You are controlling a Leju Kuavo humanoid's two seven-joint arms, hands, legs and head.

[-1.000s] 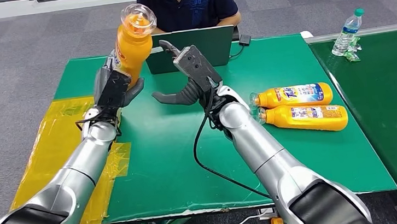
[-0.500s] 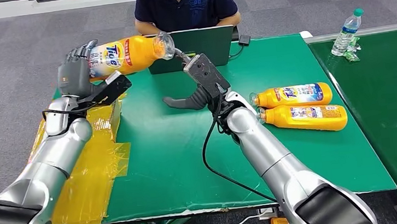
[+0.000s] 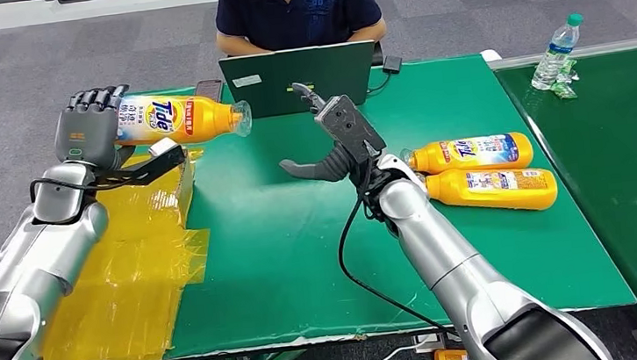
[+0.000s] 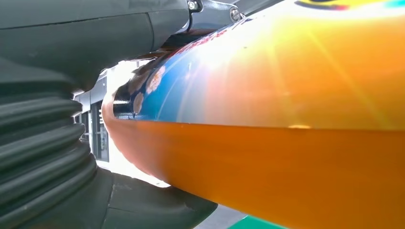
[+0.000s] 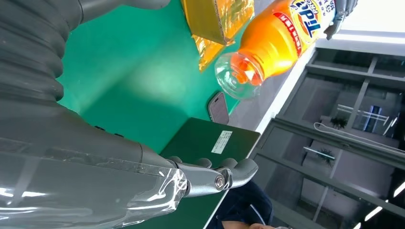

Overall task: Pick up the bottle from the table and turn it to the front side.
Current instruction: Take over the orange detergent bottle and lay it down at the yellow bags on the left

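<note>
Nearest, at the left edge of the green counter [image 3: 305,261], yellow film [image 3: 130,277] covers the surface and hangs over the side, perhaps marking a set-down zone. Above it the left hand [image 3: 91,127] grips the orange bottle [image 3: 177,119] by its base end, carried in the air roughly level, clear cap pointing right and the printed label facing up toward the head camera; that pose fits the task, since holding it by the base leaves the label free to be read as the front side. Farther right, over the middle of the counter, the right hand [image 3: 329,139] hovers with fingers spread and nothing in them, drawing back from the bottle. To its right two more orange bottles [image 3: 481,169] lie side by side, caps leftward, likely queued for the same handling. At the far edge stands a dark green laptop [image 3: 298,78] with a seated person [image 3: 298,5] behind it, and a water bottle [image 3: 556,51] at far right.
</note>
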